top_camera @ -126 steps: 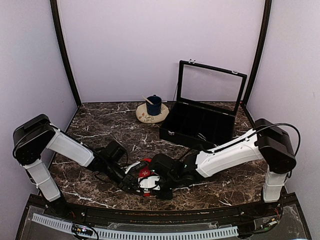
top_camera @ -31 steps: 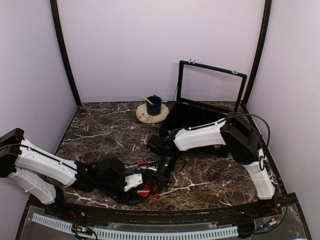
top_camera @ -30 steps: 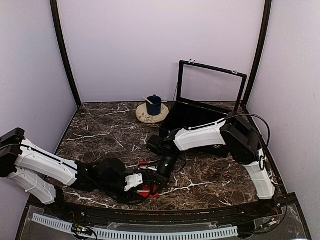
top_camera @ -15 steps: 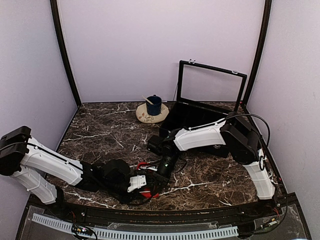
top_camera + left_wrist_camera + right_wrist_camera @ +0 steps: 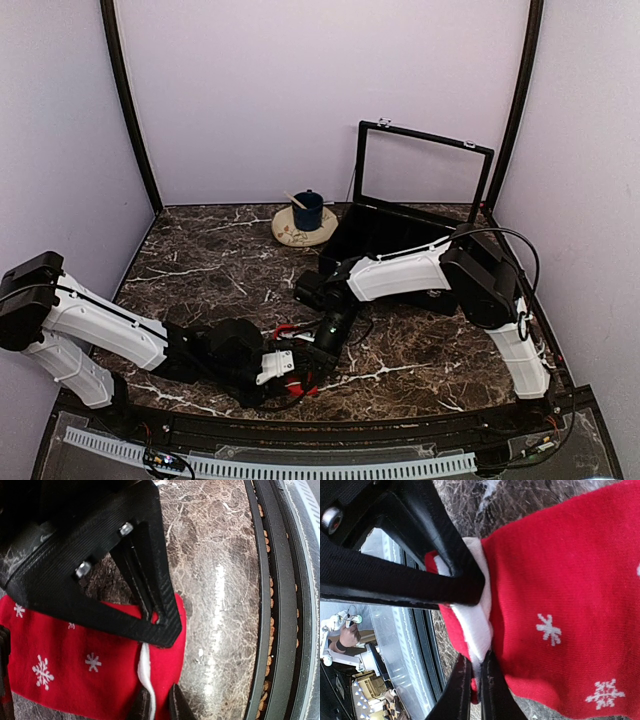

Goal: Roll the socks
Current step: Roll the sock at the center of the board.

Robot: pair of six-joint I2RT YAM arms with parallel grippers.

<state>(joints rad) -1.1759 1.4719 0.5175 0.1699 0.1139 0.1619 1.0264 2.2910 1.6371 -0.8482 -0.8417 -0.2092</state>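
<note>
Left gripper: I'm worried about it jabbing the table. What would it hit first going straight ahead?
The red sock: its white-edged end sits between the fingers of the left gripper. The marble table seems right underneath, though depth is unclear.

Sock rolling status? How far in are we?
Done: roll just begun; the red snowflake-patterned fabric sock lies flat on the marble table except for its folded-over end. In hand: left gripper and right gripper both straddle its white-cuffed end; grip unclear. Remaining: most of the roll; no second sock is visible.
</note>
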